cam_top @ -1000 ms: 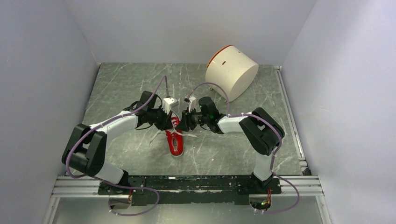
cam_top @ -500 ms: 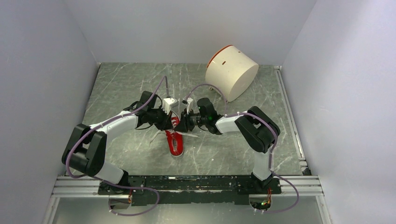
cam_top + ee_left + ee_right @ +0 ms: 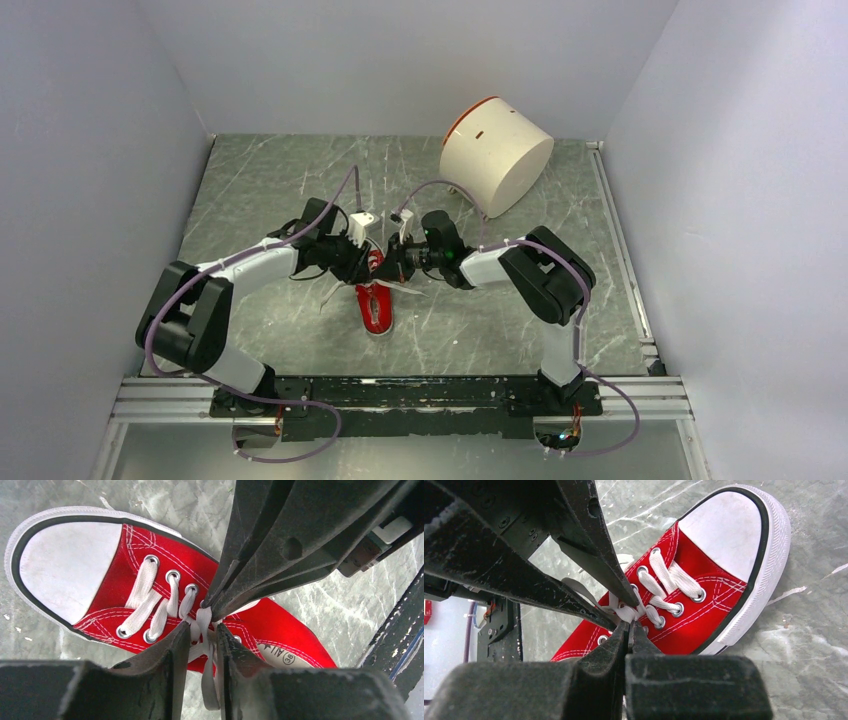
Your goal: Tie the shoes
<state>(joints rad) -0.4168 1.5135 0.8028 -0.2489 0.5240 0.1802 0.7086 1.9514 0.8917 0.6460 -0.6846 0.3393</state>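
The red sneaker (image 3: 377,308) lies mid-table with its white toe cap toward the back, under both grippers. In the left wrist view the shoe (image 3: 65,565) fills the frame. My left gripper (image 3: 202,630) is narrowly open over the eyelets, and a white lace (image 3: 206,680) hangs in the gap between its fingers. My right gripper (image 3: 630,626) is shut on a white lace (image 3: 626,612) at the middle of the lacing on the shoe (image 3: 704,605). The two grippers meet tip to tip, left (image 3: 370,264) and right (image 3: 390,268).
A white cylinder with a red rim (image 3: 495,155) lies on its side at the back right. Loose lace ends trail on the marbled floor to the shoe's left (image 3: 330,296) and right (image 3: 412,288). Grey walls enclose the table on three sides.
My right gripper has shut on the lace, close against the left gripper over the shoe. The left arm has shifted only slightly. The shoe has stayed put.
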